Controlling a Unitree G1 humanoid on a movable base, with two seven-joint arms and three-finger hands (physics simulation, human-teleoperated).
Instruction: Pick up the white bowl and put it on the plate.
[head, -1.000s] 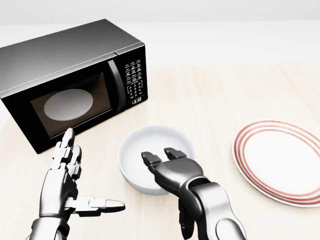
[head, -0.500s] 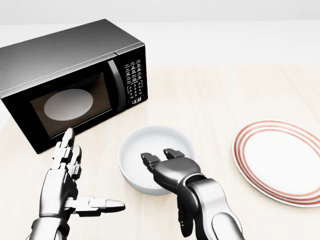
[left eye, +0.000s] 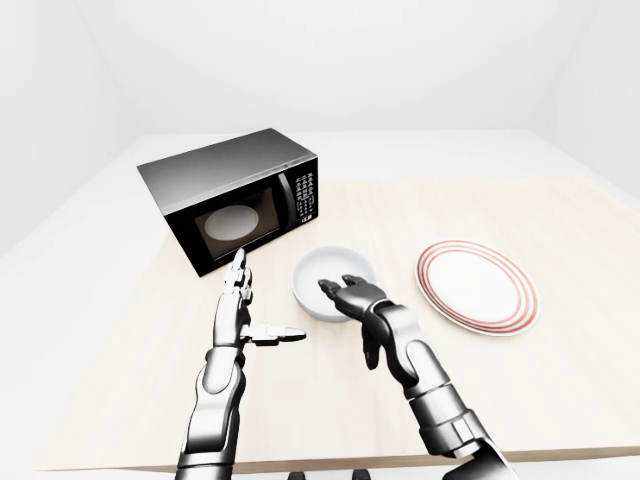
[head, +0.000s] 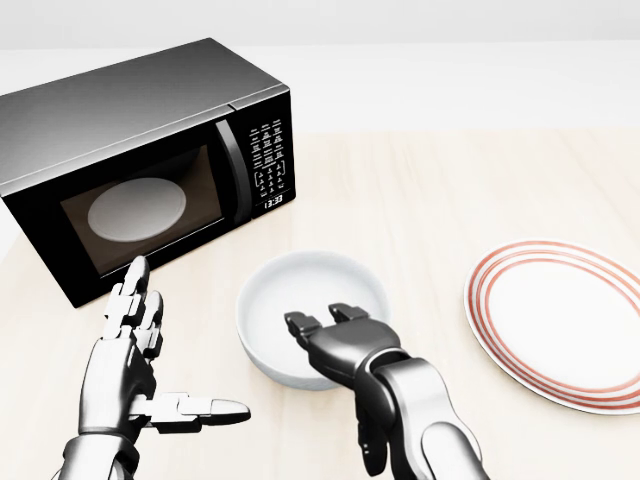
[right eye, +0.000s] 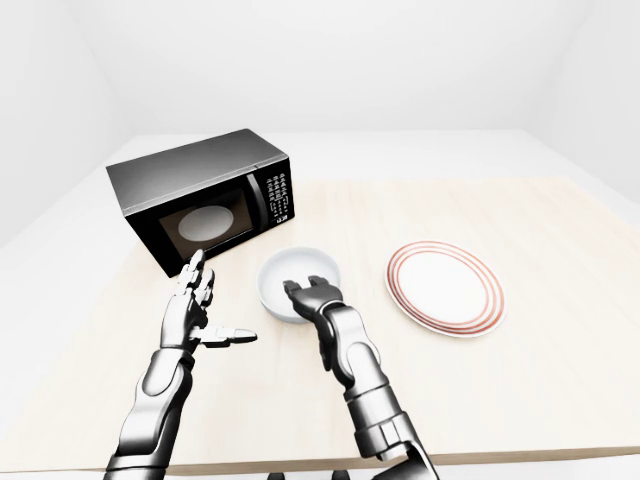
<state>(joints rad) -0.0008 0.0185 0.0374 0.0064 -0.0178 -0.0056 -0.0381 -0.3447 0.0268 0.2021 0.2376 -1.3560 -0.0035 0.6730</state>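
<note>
White and round, the ceramic bowl (head: 311, 315) is sitting at lower centre on the pale wooden table (head: 430, 190). The right hand (head: 340, 345) is inching lower at its near rim, fingers (head: 300, 323) unclenched, grasping nothing; the red-ringed plate (head: 560, 320) is waiting at right. The left hand (head: 130, 370) is idling, splayed.

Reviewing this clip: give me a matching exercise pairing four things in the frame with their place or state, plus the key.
Things:
1. white bowl
2. plate
3. microwave
4. left hand

States:
A. red rings, nothing on it
B. door shut, at the head view's left
C. open, apart from the bowl
D. right hand at its rim

Pairs: 1-D, 2-A, 3-B, 4-C
</note>
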